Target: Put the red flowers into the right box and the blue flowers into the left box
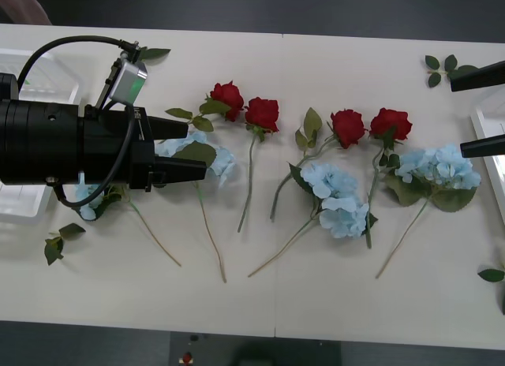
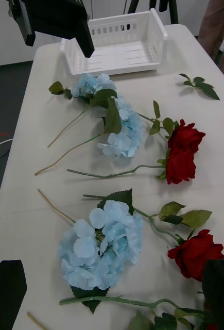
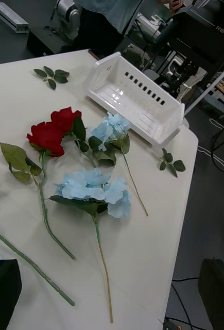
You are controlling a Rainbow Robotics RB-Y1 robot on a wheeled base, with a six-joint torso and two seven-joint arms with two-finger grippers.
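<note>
Left gripper point(image 1: 197, 151) jaws open, empty, above the blue flowers point(image 1: 211, 157).

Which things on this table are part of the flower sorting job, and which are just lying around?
Job:
red flowers
blue flowers
left box
right box
left gripper, open over a blue flower
right gripper, open at the right edge

Lying about:
loose leaf sprigs

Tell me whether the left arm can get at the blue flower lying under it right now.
Probably yes. The left gripper hovers open high above that blue flower, and nothing lies over the bloom; only a red rose and another blue flower sit close beside it.
</note>
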